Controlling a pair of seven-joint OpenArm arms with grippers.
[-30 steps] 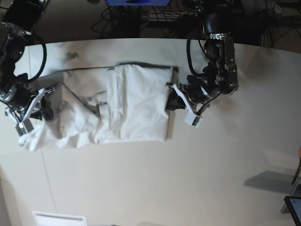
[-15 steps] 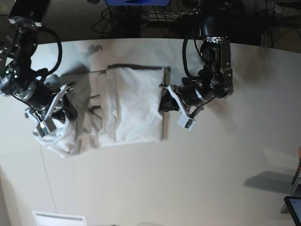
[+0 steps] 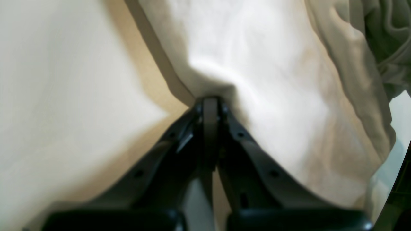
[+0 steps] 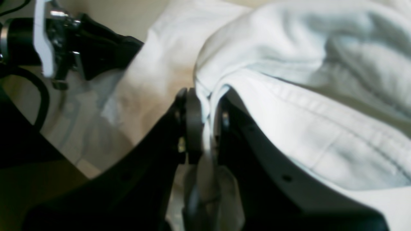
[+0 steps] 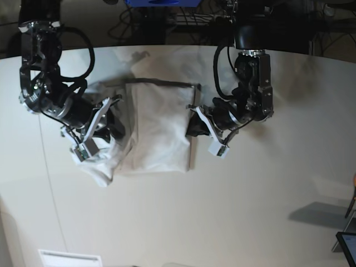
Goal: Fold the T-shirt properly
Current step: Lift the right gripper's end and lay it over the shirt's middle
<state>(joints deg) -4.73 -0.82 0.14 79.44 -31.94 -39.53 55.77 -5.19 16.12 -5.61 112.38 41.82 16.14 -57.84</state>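
The white T-shirt (image 5: 158, 130) lies partly folded on the off-white table, a flat panel in the middle with bunched cloth at its left. My left gripper (image 5: 193, 127), on the base view's right, is shut on the shirt's right edge; its wrist view shows the closed jaws (image 3: 210, 102) pinching the cloth (image 3: 257, 64). My right gripper (image 5: 109, 123), on the base view's left, is shut on a hemmed fold of the shirt (image 4: 289, 106) and holds it lifted over the shirt's left part; its fingertips (image 4: 196, 106) clamp the fabric.
The table (image 5: 250, 211) stretches wide to the front and right. Cables and dark equipment (image 5: 167, 16) sit behind its far edge. A white sheet (image 5: 69, 258) lies at the front left corner. A dark object (image 5: 347, 245) sits at the far right.
My right gripper has carried the shirt's left part rightward toward the middle, bunching it over the folded panel. My left gripper shifted slightly left, still holding the right edge.
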